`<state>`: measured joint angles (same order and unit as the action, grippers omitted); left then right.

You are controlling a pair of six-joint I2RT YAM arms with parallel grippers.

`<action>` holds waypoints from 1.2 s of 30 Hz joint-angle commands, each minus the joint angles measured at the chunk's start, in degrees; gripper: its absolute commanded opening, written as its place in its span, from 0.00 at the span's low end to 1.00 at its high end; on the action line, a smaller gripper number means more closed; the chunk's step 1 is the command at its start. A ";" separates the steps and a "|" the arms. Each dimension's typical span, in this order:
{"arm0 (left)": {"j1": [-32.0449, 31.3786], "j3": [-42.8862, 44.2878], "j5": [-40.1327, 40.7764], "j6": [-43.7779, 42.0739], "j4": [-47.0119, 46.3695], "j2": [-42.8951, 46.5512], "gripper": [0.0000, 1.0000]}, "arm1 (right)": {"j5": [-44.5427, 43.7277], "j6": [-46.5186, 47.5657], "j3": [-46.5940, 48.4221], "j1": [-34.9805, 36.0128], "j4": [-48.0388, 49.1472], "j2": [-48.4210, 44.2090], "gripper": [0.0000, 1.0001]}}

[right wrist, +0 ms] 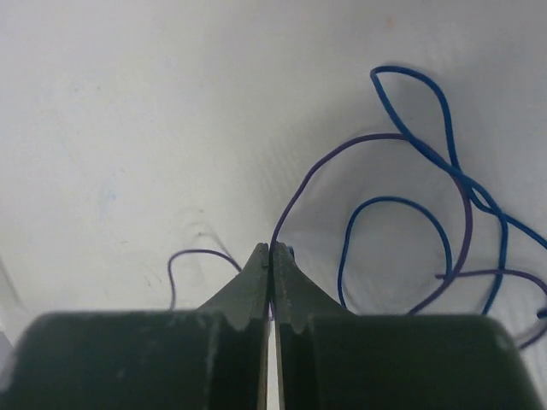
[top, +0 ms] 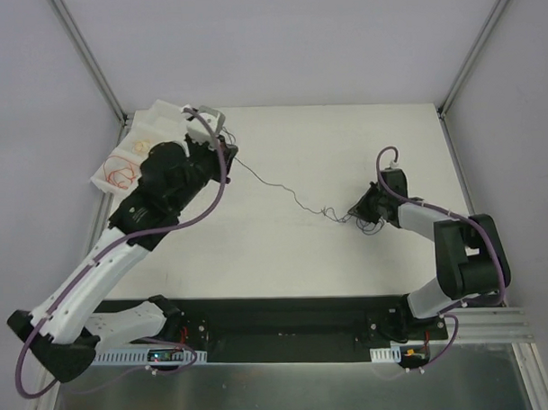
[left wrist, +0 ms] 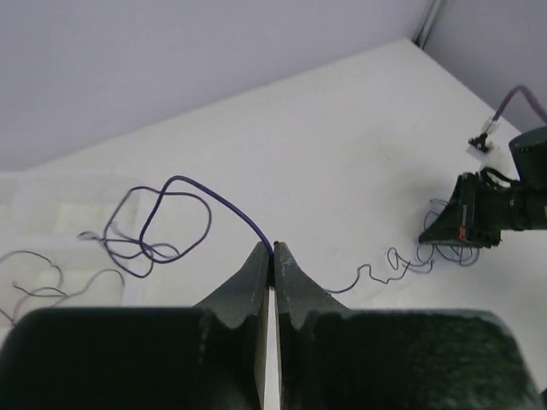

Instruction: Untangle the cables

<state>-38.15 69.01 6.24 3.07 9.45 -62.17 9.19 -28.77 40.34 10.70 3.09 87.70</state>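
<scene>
A thin dark purple cable (top: 282,188) stretches across the white table between my two grippers. At the back left, my left gripper (top: 229,159) is shut on one end of it (left wrist: 273,249). Beyond those fingertips the cable curls into loose loops (left wrist: 162,224). My right gripper (top: 354,214) sits low at the right side of the table, shut on a purple cable (right wrist: 270,248). A small tangle of cables (top: 369,223) lies around it. Blue cable loops (right wrist: 427,162) cross the purple one just past the right fingertips.
A white tray (top: 111,166) at the back left corner holds red and orange wires (top: 122,177). Thin grey wires (left wrist: 34,286) lie in the tray. Metal frame posts (top: 89,58) rise at the back corners, with walls close behind.
</scene>
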 commanded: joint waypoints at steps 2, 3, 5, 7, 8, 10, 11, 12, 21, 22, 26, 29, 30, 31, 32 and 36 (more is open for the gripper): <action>-0.17 4.89 4.84 -10.36 2.32 7.41 0.00 | -1.28 -5.85 -3.85 -3.49 3.49 -3.23 0.01; -0.17 6.03 4.49 -10.54 2.50 8.20 0.00 | -1.28 -6.20 -4.38 -3.93 4.02 -3.67 0.01; -0.17 9.02 3.87 -10.98 3.64 8.73 0.00 | -1.89 -7.52 -5.70 -4.72 4.46 -4.46 0.01; -0.08 12.36 4.39 -11.15 5.39 8.47 0.00 | -1.98 -8.31 -6.76 -5.60 5.08 -4.99 0.01; -0.17 13.85 5.26 -11.07 6.36 8.21 0.00 | -2.16 -8.84 -7.20 -6.12 5.08 -5.34 0.01; -0.17 16.84 7.90 -10.63 8.55 7.68 0.00 | -1.55 -9.37 -8.34 -7.09 6.39 -5.87 0.01; -0.17 17.90 8.52 -10.11 9.17 7.51 0.00 | -0.41 -8.76 -8.52 -7.36 7.27 -5.70 0.01; -0.17 18.61 8.26 -9.23 9.96 7.16 0.00 | 0.82 -8.41 -8.35 -7.36 7.97 -5.35 0.01; -0.17 9.14 -3.85 -0.26 12.78 2.24 0.00 | 6.63 -6.38 -6.85 -7.45 10.26 -2.27 0.01; -0.17 6.86 -4.82 -0.17 12.78 2.06 0.00 | 6.98 -6.21 -6.85 -7.45 10.35 -2.18 0.01; -0.17 -0.44 -12.53 0.09 13.22 -1.36 0.00 | 7.77 -6.03 -7.03 -7.45 11.49 -2.10 0.01; -0.17 -4.40 -18.97 1.49 13.49 -5.58 0.05 | 8.74 -5.86 -6.68 -7.36 11.93 -1.39 0.01; -0.17 -5.20 -20.64 2.20 13.49 -7.59 0.08 | 9.09 -5.77 -6.41 -7.36 11.85 -1.13 0.01; -0.17 -5.55 -22.05 2.90 13.57 -9.61 0.11 | 9.35 -5.77 -6.32 -7.36 11.94 -0.95 0.01; -0.17 -5.99 -23.63 3.34 13.66 -11.20 0.16 | 9.35 -5.77 -6.24 -7.45 11.94 -0.87 0.01; -0.17 -6.52 -25.05 4.14 12.96 -15.16 0.53 | 9.62 -5.59 -6.67 -7.45 12.37 -1.13 0.01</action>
<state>-38.24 62.43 -13.06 5.10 23.40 -75.83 17.45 -35.31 32.18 3.49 13.30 86.65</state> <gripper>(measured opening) 0.431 0.013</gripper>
